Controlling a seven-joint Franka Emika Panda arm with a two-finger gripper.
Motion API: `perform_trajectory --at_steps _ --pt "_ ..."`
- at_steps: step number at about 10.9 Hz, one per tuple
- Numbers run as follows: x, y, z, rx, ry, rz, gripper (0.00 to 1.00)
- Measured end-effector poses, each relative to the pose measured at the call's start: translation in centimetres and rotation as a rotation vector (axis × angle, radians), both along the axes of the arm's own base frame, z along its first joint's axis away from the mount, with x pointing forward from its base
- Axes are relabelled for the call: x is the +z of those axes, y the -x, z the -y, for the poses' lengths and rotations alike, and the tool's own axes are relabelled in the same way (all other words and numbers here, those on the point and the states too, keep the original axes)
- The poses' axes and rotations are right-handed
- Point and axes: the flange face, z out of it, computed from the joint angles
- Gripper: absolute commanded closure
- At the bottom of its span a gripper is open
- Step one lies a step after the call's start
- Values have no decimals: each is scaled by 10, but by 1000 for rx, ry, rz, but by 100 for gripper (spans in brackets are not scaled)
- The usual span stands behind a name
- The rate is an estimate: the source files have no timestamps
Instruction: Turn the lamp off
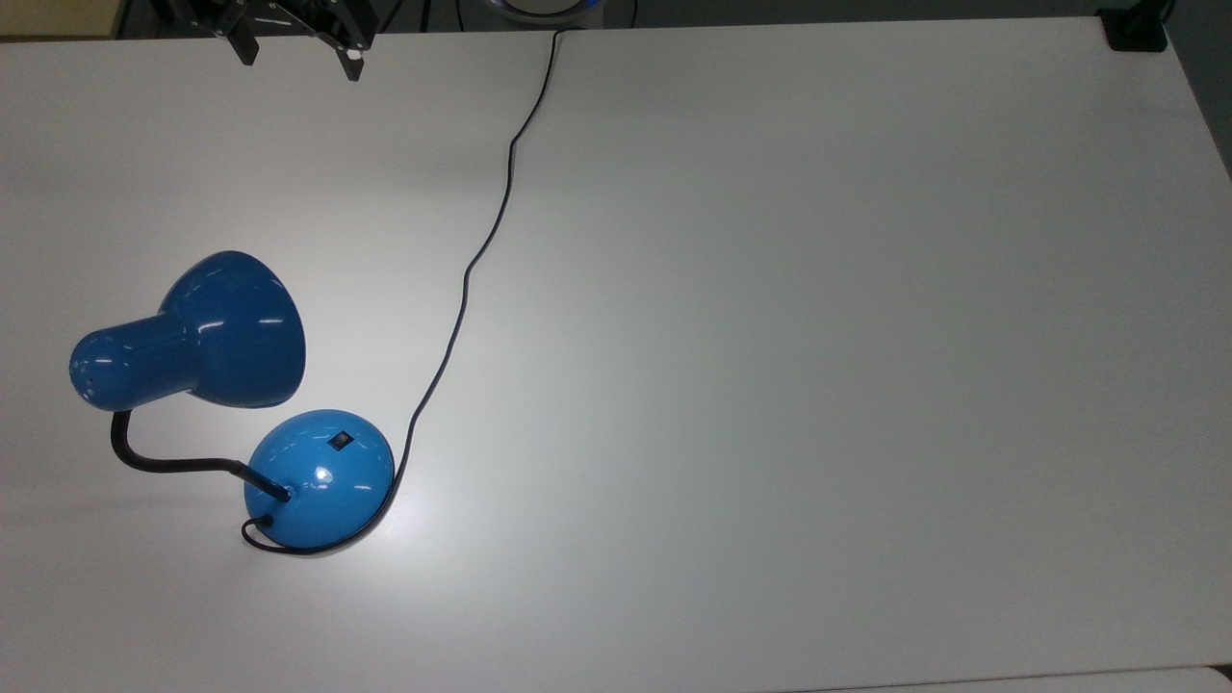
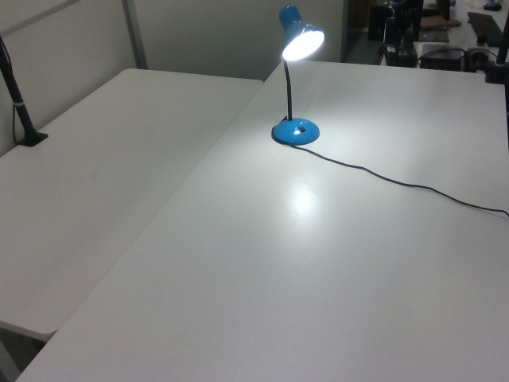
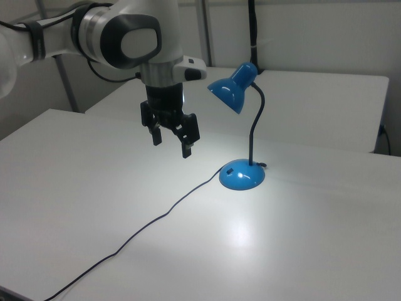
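Blue lamp [image 1: 231, 385], lit, near tabletop [image 1: 770, 337] left edge in the top view; gripper [image 3: 170, 143] fingers spread, aloft near far edge.

Lamp [image 3: 241, 125] sits on the table [image 3: 301, 251]; gripper [image 3: 170, 141] hangs above the table w/ jaws apart, at the right view's left of it, cord [image 3: 150, 222] trailing below.

arm [image 3: 125, 31]: white rounded casings, grey joint cap, black ring bands; gripper [image 3: 171, 139]: black, two fingers, pale tip marks.
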Motion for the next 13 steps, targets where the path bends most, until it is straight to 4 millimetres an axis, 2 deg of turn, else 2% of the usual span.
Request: perform_trajectory --at_steps 2,3,7,11,13 --pt "0 0 0 0 0 -1 0" --pt "0 0 0 0 0 -1 4" --pt "0 0 -1 2 0 -1 61" --pt "-1 -1 -3 -44 2 -3 78" --pt "-8 -10 -11 -60 9 38 78"
